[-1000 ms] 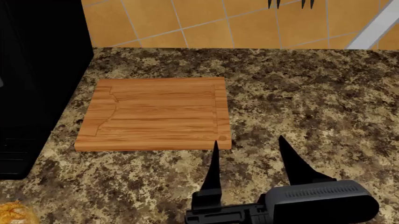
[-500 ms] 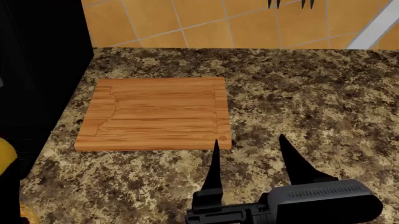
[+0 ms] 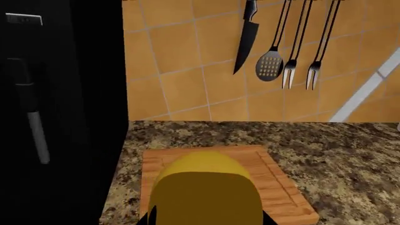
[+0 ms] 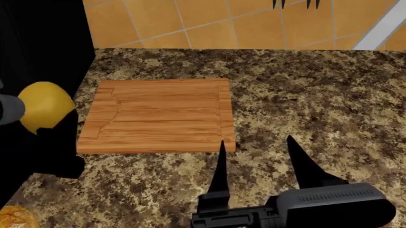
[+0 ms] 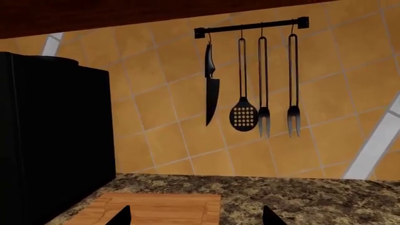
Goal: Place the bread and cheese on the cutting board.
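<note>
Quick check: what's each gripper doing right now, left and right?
Left gripper: shut on the cheese, carried in the air beside the cutting board.
Right gripper: open, empty, over the countertop.

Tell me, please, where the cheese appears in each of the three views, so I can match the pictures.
Head view: the cheese is at the left edge, held in the left gripper, just left of the cutting board.
Left wrist view: the cheese fills the lower middle, in front of the board.
Right wrist view: the cheese is not in it.
Shared landmark: the cutting board, seen in all three.
</note>
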